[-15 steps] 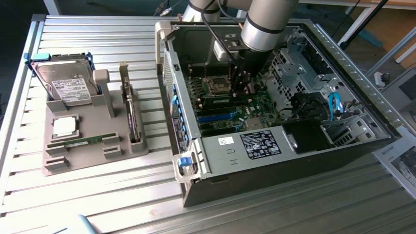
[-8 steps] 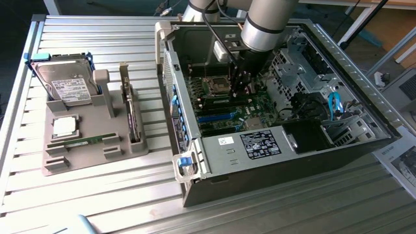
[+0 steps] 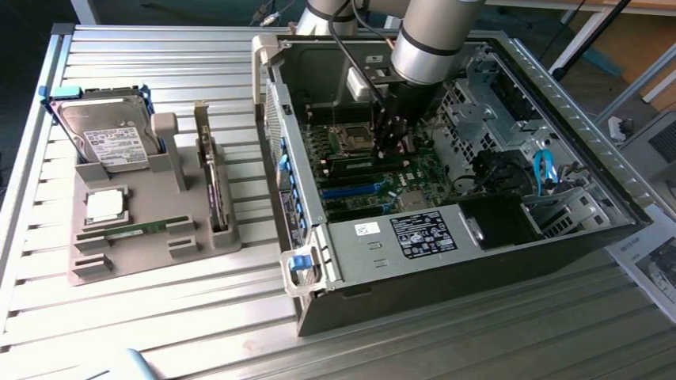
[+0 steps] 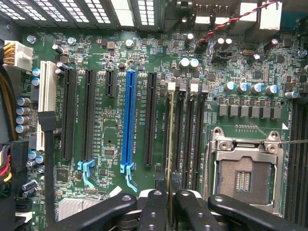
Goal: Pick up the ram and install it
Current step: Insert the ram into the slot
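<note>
Green ram stick (image 4: 169, 144), seen edge-on, is clenched in the claw (image 4: 171, 208), right at the memory slots (image 4: 186, 134) beside the processor socket (image 4: 243, 179) in the exterior view's middle. Its long axis runs along the slots. Whether it is seated I cannot tell.

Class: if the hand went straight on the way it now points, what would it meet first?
Probably the black memory slots, where the ram runs edge-on in line with the hand; how deep it sits is unclear.
</note>
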You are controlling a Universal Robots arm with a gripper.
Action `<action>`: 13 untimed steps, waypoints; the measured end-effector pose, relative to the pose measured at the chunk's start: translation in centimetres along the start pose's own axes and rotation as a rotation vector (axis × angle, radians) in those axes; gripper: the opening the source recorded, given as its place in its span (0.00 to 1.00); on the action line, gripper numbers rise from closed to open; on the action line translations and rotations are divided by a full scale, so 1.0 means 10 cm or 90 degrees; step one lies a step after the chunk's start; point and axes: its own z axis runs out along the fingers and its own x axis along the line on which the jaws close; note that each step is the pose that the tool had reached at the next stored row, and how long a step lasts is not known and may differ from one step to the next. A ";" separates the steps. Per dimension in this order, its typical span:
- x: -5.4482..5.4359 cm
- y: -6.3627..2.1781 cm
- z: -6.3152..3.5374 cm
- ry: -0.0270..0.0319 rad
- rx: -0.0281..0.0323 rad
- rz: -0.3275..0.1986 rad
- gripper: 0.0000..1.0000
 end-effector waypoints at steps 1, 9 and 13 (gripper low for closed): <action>0.00 0.000 0.000 0.0000 0.0000 0.000 0.13; 0.00 0.000 0.000 0.0007 -0.0001 0.000 0.27; 0.00 0.003 -0.114 0.0017 -0.0001 0.000 0.27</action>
